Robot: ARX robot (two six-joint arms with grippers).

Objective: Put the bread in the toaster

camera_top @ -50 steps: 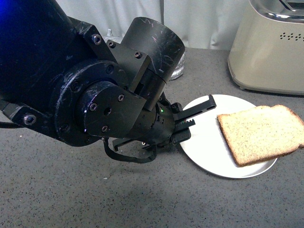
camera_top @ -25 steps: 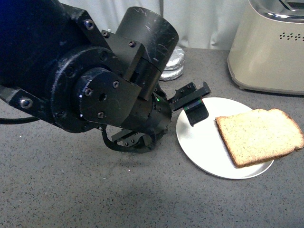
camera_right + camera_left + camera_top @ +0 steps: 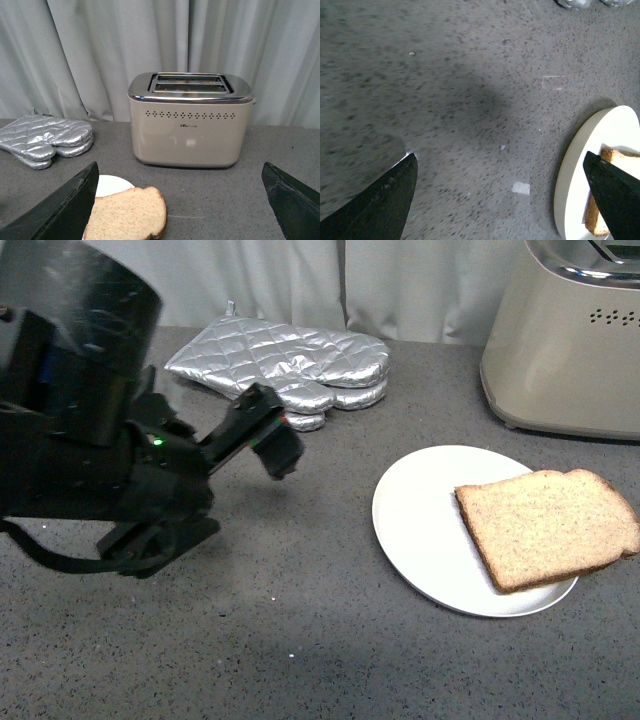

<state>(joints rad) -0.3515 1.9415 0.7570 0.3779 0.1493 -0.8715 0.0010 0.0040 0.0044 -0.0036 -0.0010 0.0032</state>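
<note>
One bread slice [image 3: 545, 525] on plate [image 3: 420, 520]; left end effector [image 3: 499, 156], right end effector [image 3: 179, 165] unclenched.

the front view looks down and forward over the surface [image 3: 300, 640]. the left wrist view sits close above it, facing down. the right wrist view looks level toward the toaster [image 3: 190, 120]. all 3 share the plate [image 3: 420, 530] and bread [image 3: 545, 525].

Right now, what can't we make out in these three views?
- toaster: the front view crops its top and right side. In the right wrist view the slot insides are too dark to tell whether they are empty.
- bread: the right wrist view's bottom edge cuts it. In the left wrist view the left claw covers most of it.
- right claw: outside the front view, and only its fingertips show in its own wrist view.
</note>
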